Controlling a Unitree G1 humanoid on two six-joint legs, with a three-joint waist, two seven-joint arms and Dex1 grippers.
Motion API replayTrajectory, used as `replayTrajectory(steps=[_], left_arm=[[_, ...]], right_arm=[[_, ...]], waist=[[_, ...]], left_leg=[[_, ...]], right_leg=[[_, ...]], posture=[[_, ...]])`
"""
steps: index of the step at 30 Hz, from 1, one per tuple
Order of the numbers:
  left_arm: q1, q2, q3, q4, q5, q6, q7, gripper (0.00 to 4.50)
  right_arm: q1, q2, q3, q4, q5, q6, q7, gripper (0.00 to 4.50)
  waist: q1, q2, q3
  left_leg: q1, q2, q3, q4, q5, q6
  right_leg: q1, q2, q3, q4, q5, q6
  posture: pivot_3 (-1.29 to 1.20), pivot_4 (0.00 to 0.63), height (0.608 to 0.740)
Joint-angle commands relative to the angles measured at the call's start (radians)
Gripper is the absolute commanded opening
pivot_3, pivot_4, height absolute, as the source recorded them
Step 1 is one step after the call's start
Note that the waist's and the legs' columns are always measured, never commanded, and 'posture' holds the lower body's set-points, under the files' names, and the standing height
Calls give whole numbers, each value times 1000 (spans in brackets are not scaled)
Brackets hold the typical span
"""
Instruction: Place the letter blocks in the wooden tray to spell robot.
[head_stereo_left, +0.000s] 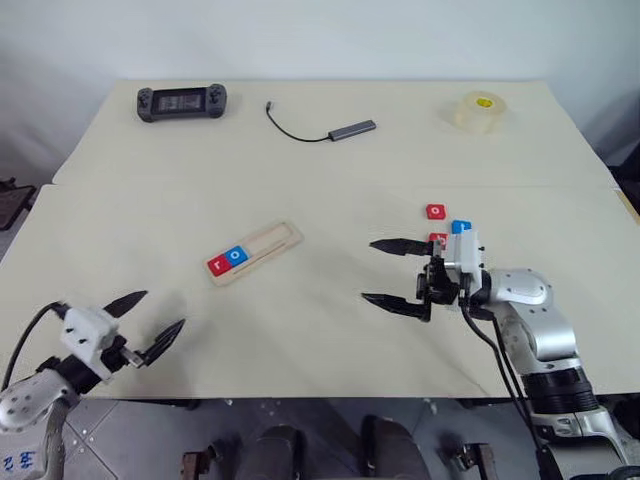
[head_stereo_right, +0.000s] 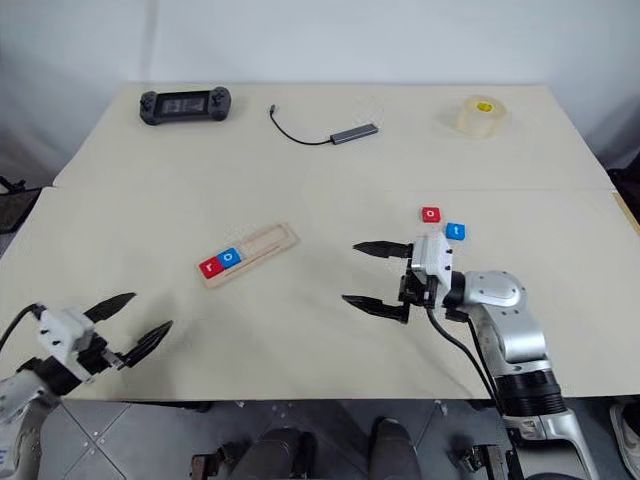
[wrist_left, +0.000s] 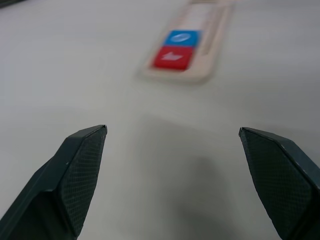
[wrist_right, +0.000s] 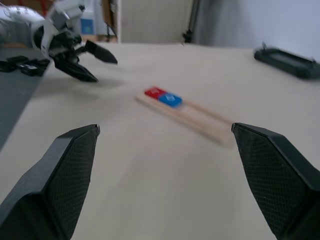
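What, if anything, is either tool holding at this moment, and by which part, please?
Nothing is held: the left tool and the right tool both stand open and empty above the table.

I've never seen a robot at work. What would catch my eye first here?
Probably the wooden tray mid-table, with a red r block and a blue o block at its near end. To its right the right gripper hovers open and empty, with loose letter blocks just beyond it.

tray mid-table, two blocks inside | loose blocks right
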Motion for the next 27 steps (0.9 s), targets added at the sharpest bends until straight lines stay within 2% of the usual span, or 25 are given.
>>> replayTrajectory(steps=[1, 8, 16, 21, 27], left_arm=[[-10, -2, -2, -9, -11, -13, -4, 4500], [-257, 22, -136, 80, 13, 45, -41, 4500], [-554, 48, -276, 416, 104, 12, -152, 4500], [-623, 64, -308, 540, 133, -6, -203, 4500], [-645, 70, -341, 596, 154, 12, -244, 4500]], right_arm=[[7, -11, -7, -47, 17, 5, 7, 4433], [37, -43, -21, -81, 26, 48, 10, 4433], [55, -52, -29, -118, 29, 78, -14, 4433], [70, -53, -36, -140, 28, 82, -41, 4433], [82, -51, -38, -155, 27, 80, -67, 4433]], waist=[[11, 0, 0], [14, -1, -1], [-10, -1, -1], [-10, -1, -1], [-9, -1, -1]], left_leg=[[0, -1, 0, 0, 0, 0], [0, -2, 0, 0, 0, 1], [0, -2, 2, 0, 0, 0], [0, -2, 2, 0, 0, 1], [1, -2, 2, 1, 0, 1]], right_leg=[[0, 0, 0, 0, 0, 0], [0, -1, 1, 2, 0, 0], [-2, 1, 0, 4, 0, 0], [-2, 1, -1, 5, 0, 0], [-2, 0, 0, 6, 0, 0]], posture=[[0, 150, 740], [0, 150, 740], [0, 150, 740], [0, 150, 740], [0, 150, 740]])
